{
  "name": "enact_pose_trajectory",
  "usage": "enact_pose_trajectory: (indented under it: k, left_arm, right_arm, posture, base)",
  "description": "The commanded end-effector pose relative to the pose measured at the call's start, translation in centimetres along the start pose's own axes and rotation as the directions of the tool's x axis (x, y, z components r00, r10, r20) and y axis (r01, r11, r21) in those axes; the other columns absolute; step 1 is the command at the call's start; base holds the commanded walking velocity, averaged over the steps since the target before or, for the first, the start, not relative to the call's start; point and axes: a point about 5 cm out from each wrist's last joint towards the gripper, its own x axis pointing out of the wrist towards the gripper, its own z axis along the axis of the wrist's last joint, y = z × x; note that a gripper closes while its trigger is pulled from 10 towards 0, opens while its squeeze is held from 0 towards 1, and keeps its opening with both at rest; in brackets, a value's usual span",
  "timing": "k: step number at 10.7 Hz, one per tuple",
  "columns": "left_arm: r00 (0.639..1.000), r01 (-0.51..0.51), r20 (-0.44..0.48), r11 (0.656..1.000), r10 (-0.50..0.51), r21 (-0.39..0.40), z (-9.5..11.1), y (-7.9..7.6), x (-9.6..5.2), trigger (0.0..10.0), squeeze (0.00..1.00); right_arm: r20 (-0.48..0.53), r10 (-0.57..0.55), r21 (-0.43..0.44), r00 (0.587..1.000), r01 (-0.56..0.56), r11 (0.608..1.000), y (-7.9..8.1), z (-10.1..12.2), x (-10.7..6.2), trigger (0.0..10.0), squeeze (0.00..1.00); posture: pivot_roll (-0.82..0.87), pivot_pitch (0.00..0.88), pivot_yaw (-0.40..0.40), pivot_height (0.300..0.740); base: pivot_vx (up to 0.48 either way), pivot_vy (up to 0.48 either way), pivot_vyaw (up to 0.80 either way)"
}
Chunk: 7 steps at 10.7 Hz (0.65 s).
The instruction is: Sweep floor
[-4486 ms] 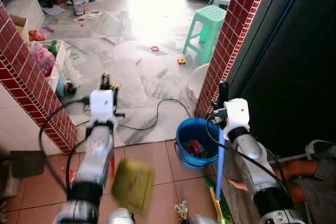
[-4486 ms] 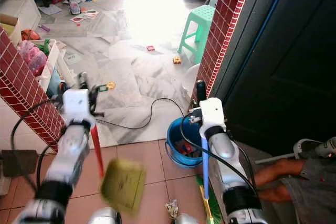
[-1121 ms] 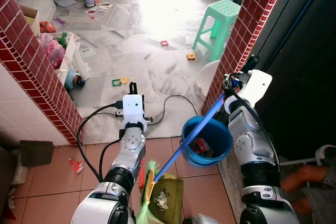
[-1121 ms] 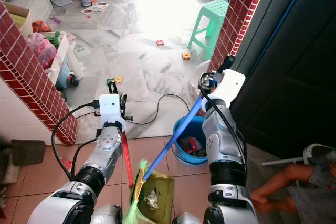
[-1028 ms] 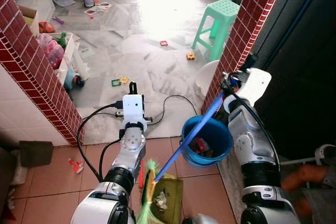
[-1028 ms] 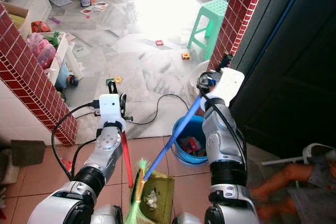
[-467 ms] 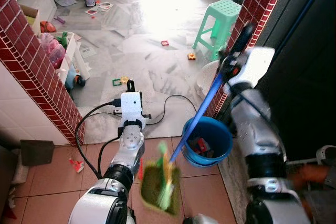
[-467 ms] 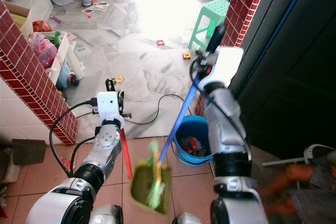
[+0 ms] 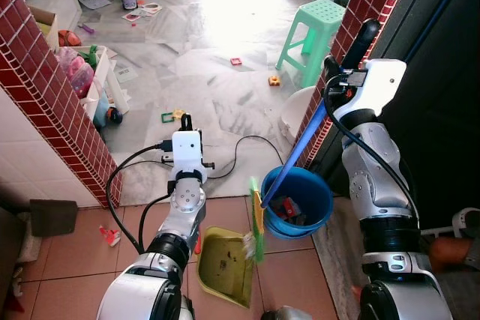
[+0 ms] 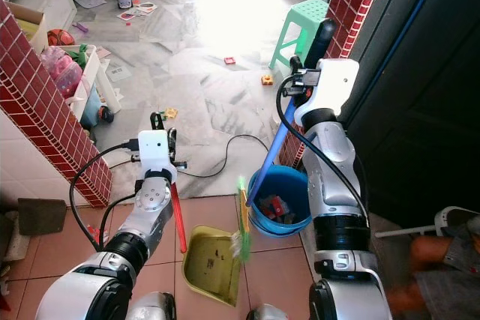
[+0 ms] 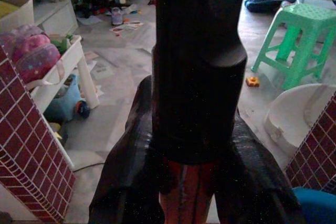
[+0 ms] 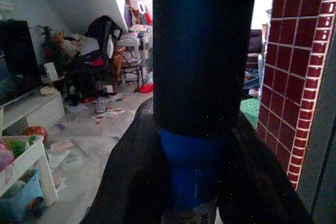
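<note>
— Where do we have the broom [image 9: 289, 161]?

— Our right claw [image 12: 202, 145] is clamped round its blue handle, up high beside the red brick pillar [image 9: 352, 31]. The handle's long axis slants down from that claw toward our left and toward us, passing in front of the blue bucket [image 9: 309, 201]. Its green bristle head [image 9: 256, 219] points downward and hangs above the edge of the dustpan.

— And the dustpan [image 9: 223, 264]?

— It is yellow-green and sits low over the brown tiled floor [image 9: 67, 271], tilted, its open tray facing up, just left of the bucket. Its red handle [image 10: 177, 219] runs nearly upright, rising to our left claw [image 11: 197, 145], which is closed tight on the dark top of that handle.

— What else do we see?

— A black cable [image 9: 232, 157] lies looped on the grey marble floor [image 9: 217, 88] ahead, with a green stool [image 9: 309, 28] farther on and small toys scattered about. A person's leg [image 10: 424, 249] shows at the lower right.
</note>
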Motion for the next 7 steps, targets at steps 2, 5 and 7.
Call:
enact_pose_trajectory:
  k: [2, 5, 7]
  left_arm:
    - [1.0, 0.008, 0.011, 1.0, -0.008, 0.022, 0.4, -0.2, 0.3, 10.0, 0.0]
    - [0.997, -0.076, 0.02, 0.995, 0.074, 0.072, 0.5, 0.8, 0.5, 10.0, 0.0]
    - [0.987, -0.159, 0.032, 0.986, 0.157, 0.058, 0.7, 1.4, 0.6, 10.0, 0.0]
  right_arm:
    - [0.035, 0.053, -0.063, 0.998, -0.05, 0.997, 0.1, 0.5, -1.0, 10.0, 0.0]
    - [-0.014, 0.132, -0.075, 0.991, -0.133, 0.988, 1.6, -0.7, -2.9, 10.0, 0.0]
    - [-0.061, 0.194, -0.058, 0.979, -0.197, 0.979, 3.2, -2.0, -3.6, 10.0, 0.0]
  posture:
    - [-0.09, 0.036, -0.03, 0.74]
    - [-0.1, 0.037, -0.028, 0.74]
    - [-0.09, 0.042, -0.025, 0.74]
  base:
    - [0.0, 0.0, 0.0]
    - [0.0, 0.0, 0.0]
    - [0.0, 0.0, 0.0]
